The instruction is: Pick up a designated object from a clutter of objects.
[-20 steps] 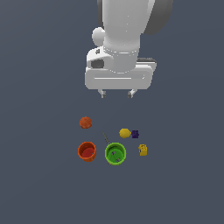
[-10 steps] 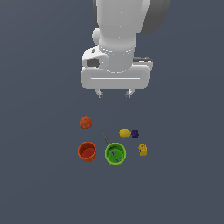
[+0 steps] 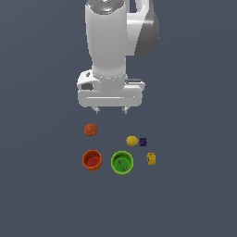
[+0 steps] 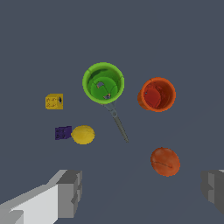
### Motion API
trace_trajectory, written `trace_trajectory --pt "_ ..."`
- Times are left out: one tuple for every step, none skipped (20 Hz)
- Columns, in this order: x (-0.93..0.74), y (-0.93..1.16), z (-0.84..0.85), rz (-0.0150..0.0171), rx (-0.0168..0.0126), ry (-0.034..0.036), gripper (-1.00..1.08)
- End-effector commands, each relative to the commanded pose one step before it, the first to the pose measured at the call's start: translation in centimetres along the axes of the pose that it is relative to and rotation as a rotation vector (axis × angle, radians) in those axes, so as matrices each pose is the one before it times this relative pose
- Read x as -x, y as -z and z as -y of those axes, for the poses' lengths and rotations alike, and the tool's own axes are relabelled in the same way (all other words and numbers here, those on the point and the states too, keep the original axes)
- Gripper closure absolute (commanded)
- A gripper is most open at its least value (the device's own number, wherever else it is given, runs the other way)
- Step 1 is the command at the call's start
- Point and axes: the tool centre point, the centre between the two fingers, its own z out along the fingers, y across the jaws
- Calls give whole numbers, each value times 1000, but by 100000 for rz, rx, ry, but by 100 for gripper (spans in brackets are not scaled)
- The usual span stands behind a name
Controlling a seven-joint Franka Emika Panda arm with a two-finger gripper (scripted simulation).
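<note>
Since a second ago my hand [image 3: 111, 110] has come down and moved forward, fingers spread, empty. Below it the orange-red ball [image 3: 90, 130] lies apart from the orange-red cup [image 3: 92, 160], offset toward the exterior view's left of my fingertips.

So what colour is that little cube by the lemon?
Dark purple cube; clearest in the wrist view.
</note>
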Motion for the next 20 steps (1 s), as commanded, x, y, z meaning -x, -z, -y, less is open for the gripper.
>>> trace_trajectory --pt "388 -2124 -1428 367 -509 -222 -92" --pt "211 -948 -649 135 -207 -101 -92" --pt "254 -991 -684 133 -189 -116 -92" --pt "299 -1039 -725 141 -180 -139 -92" --pt "345 -1073 -759 149 -165 -164 -92" --pt "382 -1060 -755 142 -129 -173 -92" --pt "417 -1045 -750 139 -98 -182 -92" --pt "447 -1022 -741 140 -69 -194 -92" --pt "456 -964 -705 141 -40 -202 -92" --pt "459 -896 -657 129 -10 -189 -92" --pt "456 -836 -617 129 13 -189 -92" --pt "450 -775 -575 125 32 -183 -92" --pt "439 -717 -533 121 48 -175 -92" --pt "424 -661 -494 120 62 -171 -92" --pt "405 -602 -448 107 67 -149 -92" --pt "384 -550 -411 107 75 -145 -92" --pt "360 -499 -375 106 83 -142 -92" --pt "333 -445 -332 92 77 -119 -92" --pt "303 -395 -295 84 74 -106 -92" --pt "272 -347 -260 79 74 -99 -92"
